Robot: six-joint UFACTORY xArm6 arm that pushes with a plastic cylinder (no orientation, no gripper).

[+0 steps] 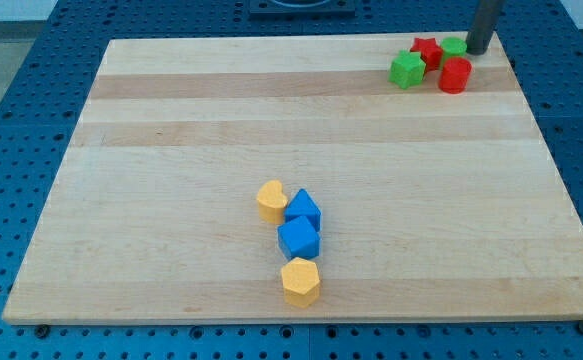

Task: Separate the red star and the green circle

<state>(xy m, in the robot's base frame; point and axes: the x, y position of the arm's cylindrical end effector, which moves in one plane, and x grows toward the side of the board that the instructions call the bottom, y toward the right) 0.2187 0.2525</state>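
The red star [427,51] lies near the board's top right corner. The green circle [454,46] sits just to its right, touching or nearly touching it. My tip [478,51] comes down at the view's top right, right beside the green circle on its right side. A second green block [407,70], star-like in shape, lies to the lower left of the red star. A red cylinder-like block [455,75] lies below the green circle.
Near the board's bottom centre lies a cluster: a yellow block [271,200], two blue blocks [304,209] [299,238] and a yellow hexagon [301,281]. The wooden board [171,150] rests on a blue perforated table.
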